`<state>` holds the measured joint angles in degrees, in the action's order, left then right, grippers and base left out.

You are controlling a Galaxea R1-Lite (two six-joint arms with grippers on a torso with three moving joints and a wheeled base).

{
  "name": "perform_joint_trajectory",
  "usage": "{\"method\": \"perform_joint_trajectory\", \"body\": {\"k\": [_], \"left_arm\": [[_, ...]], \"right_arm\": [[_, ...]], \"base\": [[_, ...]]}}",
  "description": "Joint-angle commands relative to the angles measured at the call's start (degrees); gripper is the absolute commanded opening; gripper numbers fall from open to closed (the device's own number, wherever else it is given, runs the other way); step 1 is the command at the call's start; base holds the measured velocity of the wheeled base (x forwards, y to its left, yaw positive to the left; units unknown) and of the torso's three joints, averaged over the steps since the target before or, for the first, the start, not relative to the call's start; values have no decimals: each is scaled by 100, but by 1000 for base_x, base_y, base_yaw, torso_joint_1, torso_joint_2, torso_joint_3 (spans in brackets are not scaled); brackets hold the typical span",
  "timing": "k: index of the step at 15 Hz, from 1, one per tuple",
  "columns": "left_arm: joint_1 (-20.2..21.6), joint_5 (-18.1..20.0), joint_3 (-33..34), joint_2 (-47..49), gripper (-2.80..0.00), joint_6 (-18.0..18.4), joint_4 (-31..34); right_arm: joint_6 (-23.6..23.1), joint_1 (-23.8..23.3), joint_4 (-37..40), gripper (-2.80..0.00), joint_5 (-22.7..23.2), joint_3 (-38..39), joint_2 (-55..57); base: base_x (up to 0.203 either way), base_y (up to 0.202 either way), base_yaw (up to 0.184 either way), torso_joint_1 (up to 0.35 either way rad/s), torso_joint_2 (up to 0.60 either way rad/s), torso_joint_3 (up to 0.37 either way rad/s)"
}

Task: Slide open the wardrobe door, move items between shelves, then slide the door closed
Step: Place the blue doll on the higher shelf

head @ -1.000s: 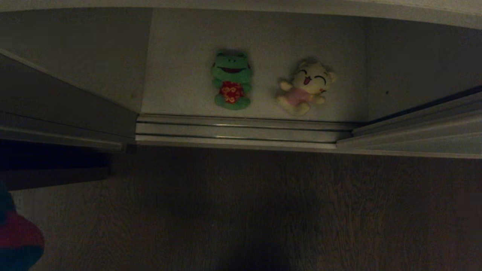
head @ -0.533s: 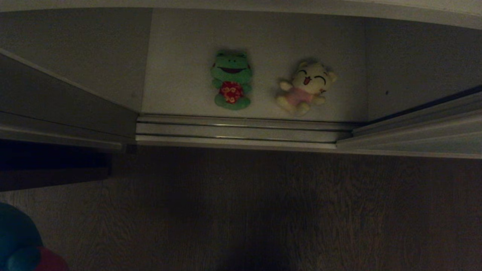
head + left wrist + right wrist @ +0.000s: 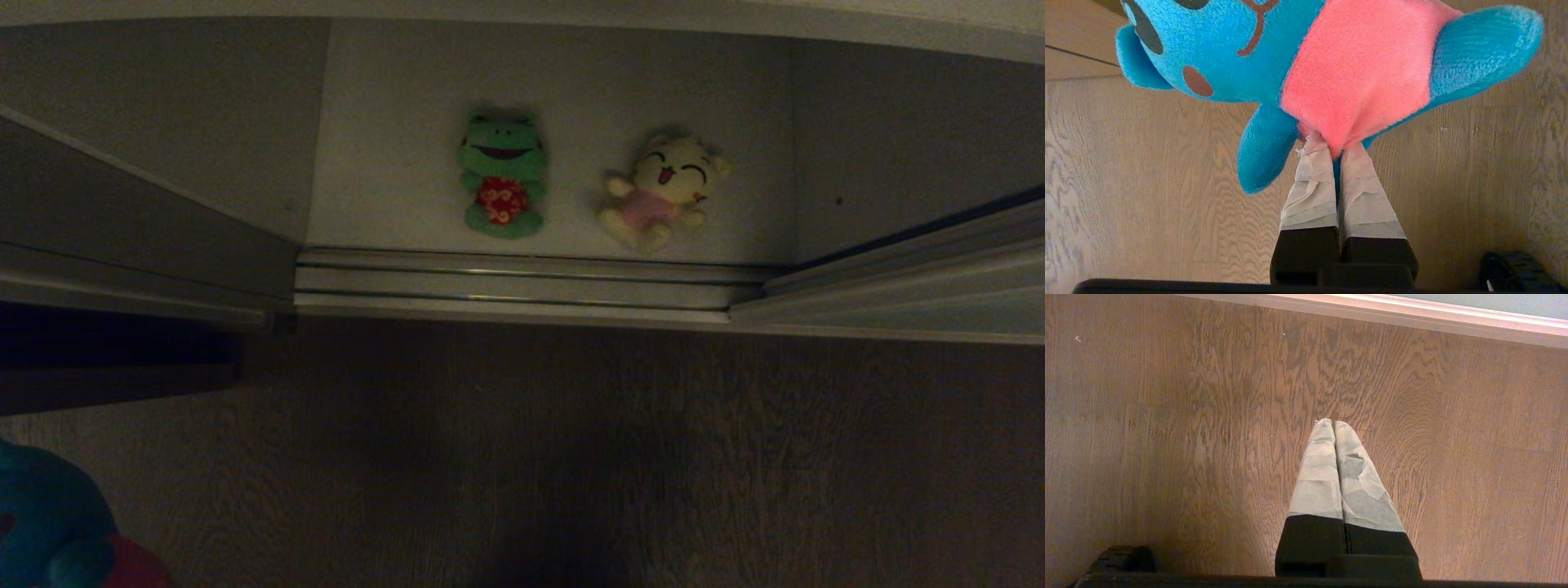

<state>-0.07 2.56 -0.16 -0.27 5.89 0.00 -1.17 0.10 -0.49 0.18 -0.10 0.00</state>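
Plush blue toy [image 3: 1274, 53] hangs pinched by its pink belly in the left claw [image 3: 1331, 149], low at the robot's left over the wood floor [image 3: 571, 449]. Its likely destination, the shelf [image 3: 392, 163], lies ahead and rightward, beside the frog [image 3: 501, 174] and yellow toy [image 3: 663, 190]. Right claw [image 3: 1333, 424] is closed, empty.

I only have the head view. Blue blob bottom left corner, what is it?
Observer: The blue plush toy with a pink belly, pinched by the left gripper above the wooden floor.
Operator: Where's the grip?
Observer: Both taped fingers clamp the lower edge of the pink belly; the toy's body hangs beyond the fingertips.
Operator: Right arm?
Observer: Right gripper is shut and empty, pointing at bare floor near the pale base of the wardrobe.
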Motion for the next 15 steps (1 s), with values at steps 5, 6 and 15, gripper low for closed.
{"method": "perform_joint_trajectory", "body": {"k": [5,6,15], "left_arm": [[-1,-1,7,36,-280,18,7],[-1,-1,7,36,-280,18,9],[7,-19,7,28,-280,-61,15]], "right_arm": [[-7,-1,-3,-280,-1,1,-9],[-7,-1,-3,-280,-1,1,-9],[-7,8,-3,-280,-1,1,-9]], "base": [[0,0,0,0,0,-8],[0,0,0,2,-2,-100],[0,0,0,3,3,-145]]}}
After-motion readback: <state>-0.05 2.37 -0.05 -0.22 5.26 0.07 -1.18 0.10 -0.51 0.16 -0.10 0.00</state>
